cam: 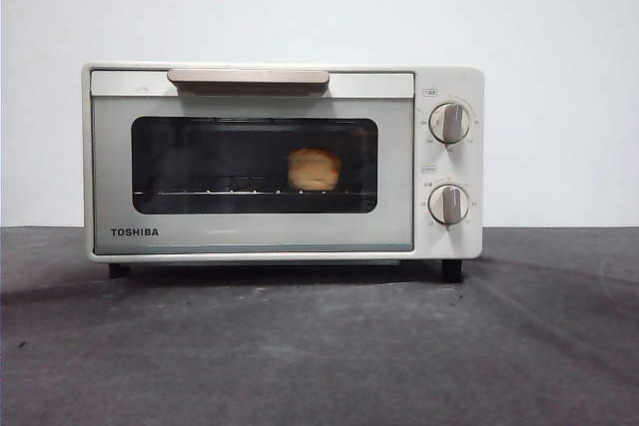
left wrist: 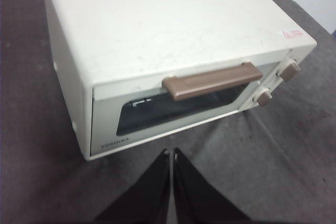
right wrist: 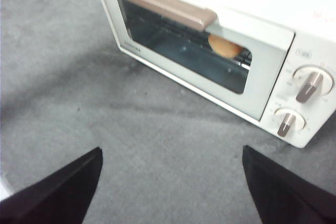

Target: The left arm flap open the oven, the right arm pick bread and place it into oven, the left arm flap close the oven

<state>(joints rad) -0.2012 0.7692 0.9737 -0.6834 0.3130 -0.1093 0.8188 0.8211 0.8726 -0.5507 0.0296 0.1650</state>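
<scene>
Oven (cam: 283,162) stands shut on the grey table (cam: 319,346), its TOSHIBA mark at the door's lower left, the beige handle (cam: 248,78) along the top edge of the door. Behind the dark glass, the bread (cam: 315,169) sits on the wire rack (cam: 230,192), right of the window's middle. Two knobs (cam: 449,123) stand one above the other on the right panel. The left gripper (left wrist: 171,153) hangs above the table in front of the door, jaws pressed together and empty. The right gripper (right wrist: 170,153) hovers before the oven too, jaws spread wide, holding nothing.
</scene>
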